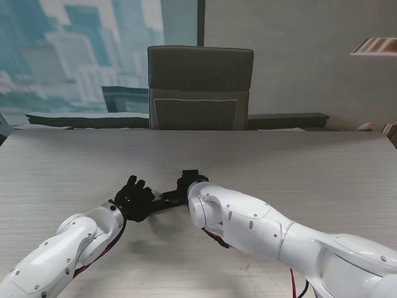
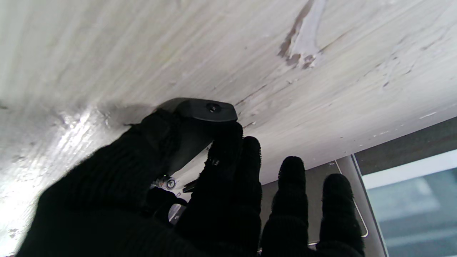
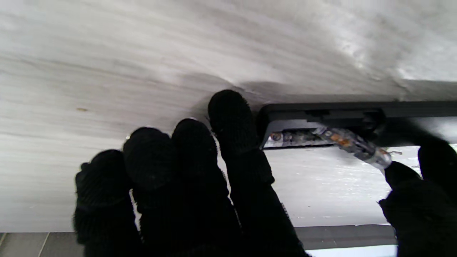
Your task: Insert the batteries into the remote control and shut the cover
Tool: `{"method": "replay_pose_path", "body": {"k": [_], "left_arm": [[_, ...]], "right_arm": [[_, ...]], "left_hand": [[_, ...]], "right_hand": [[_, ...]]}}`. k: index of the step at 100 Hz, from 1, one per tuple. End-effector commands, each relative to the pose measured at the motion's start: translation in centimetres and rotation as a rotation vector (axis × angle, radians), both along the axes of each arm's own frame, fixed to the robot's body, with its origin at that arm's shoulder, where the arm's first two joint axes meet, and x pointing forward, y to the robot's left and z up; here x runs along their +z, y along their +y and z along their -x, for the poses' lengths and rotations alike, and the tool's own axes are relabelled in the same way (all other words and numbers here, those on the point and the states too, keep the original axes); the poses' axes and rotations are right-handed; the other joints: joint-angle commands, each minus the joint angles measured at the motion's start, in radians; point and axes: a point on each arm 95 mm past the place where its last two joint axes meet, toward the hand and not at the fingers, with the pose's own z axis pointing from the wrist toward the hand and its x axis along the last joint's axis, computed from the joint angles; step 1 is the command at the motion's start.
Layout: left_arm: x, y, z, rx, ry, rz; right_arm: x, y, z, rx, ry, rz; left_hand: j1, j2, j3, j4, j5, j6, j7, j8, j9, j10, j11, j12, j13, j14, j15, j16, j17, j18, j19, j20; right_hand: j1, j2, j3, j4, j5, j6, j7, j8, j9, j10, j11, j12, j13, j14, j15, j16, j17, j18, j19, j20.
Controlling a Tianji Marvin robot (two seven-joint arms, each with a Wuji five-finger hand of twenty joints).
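Note:
The black remote control (image 1: 164,200) lies on the table between my two gloved hands. My left hand (image 1: 133,197) is part open at one end of the remote control (image 2: 200,110), with thumb and fingers (image 2: 228,157) against it. The battery compartment (image 3: 321,117) is uncovered. One battery (image 3: 296,138) lies inside it. A second battery (image 3: 353,144) sits tilted, one end in the compartment and the other end against the thumb (image 3: 403,176) of my right hand (image 1: 188,182). That hand's fingers (image 3: 232,117) rest at the remote's end. I cannot see the cover.
The pale wood-grain table (image 1: 298,167) stretches wide on both sides. A dark office chair (image 1: 200,87) stands behind its far edge. My white right forearm (image 1: 248,223) crosses the near middle of the table.

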Motion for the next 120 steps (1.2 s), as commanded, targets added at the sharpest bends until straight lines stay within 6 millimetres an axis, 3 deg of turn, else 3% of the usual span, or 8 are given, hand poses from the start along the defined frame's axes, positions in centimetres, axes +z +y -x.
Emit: {"method": "replay_pose_path", "body": {"k": [1, 60, 89, 120], "left_arm": [[-2.55, 0.61, 1.38, 0.010, 0.082, -0.037], [-2.61, 0.58, 1.41, 0.011, 0.086, -0.033], [-2.66, 0.52, 1.41, 0.010, 0.088, -0.034], [-2.70, 0.47, 1.40, 0.009, 0.092, -0.035]], "right_arm": [[-0.41, 0.65, 0.55, 0.010, 0.033, 0.001], [-1.17, 0.92, 0.34, -0.006, 0.065, 0.013], [-1.39, 0.60, 0.39, -0.006, 0.075, 0.003], [-1.28, 0.24, 0.41, -0.002, 0.062, -0.037]], "left_hand": [[0.122, -0.025, -0.018, 0.019, 0.056, -0.294, 0.117, 0.046, -0.002, -0.013, 0.016, 0.011, 0.008, 0.010, 0.014, -0.011, -0.009, 0.010, 0.017, -0.018], [0.118, -0.020, -0.025, 0.022, 0.056, -0.293, 0.116, 0.046, -0.003, -0.012, 0.015, 0.010, 0.007, 0.009, 0.013, -0.011, -0.011, 0.009, 0.016, -0.017], [0.119, -0.019, -0.025, 0.023, 0.056, -0.291, 0.115, 0.046, -0.003, -0.012, 0.016, 0.011, 0.006, 0.010, 0.013, -0.011, -0.010, 0.010, 0.016, -0.016], [0.118, -0.020, -0.025, 0.023, 0.056, -0.292, 0.116, 0.046, -0.003, -0.012, 0.016, 0.010, 0.008, 0.011, 0.014, -0.011, -0.010, 0.011, 0.015, -0.015]], "right_hand": [[0.010, -0.017, 0.006, 0.030, 0.025, -0.023, -0.012, -0.006, 0.053, 0.067, 0.011, 0.002, 0.048, 0.033, 0.025, -0.017, -0.002, 0.017, 0.024, 0.023], [0.121, -0.028, 0.085, 0.051, 0.048, -0.028, -0.003, 0.006, 0.080, 0.069, 0.016, 0.007, 0.081, 0.040, 0.045, -0.033, 0.030, 0.024, 0.041, 0.032], [0.213, -0.043, 0.155, 0.071, 0.047, -0.030, -0.004, 0.011, 0.080, 0.069, 0.015, 0.007, 0.084, 0.041, 0.047, -0.039, 0.026, 0.025, 0.038, 0.032], [0.248, -0.069, 0.227, 0.075, 0.039, -0.028, -0.014, 0.011, 0.071, 0.069, 0.011, 0.005, 0.080, 0.041, 0.044, -0.044, 0.019, 0.024, 0.033, 0.031]]}}
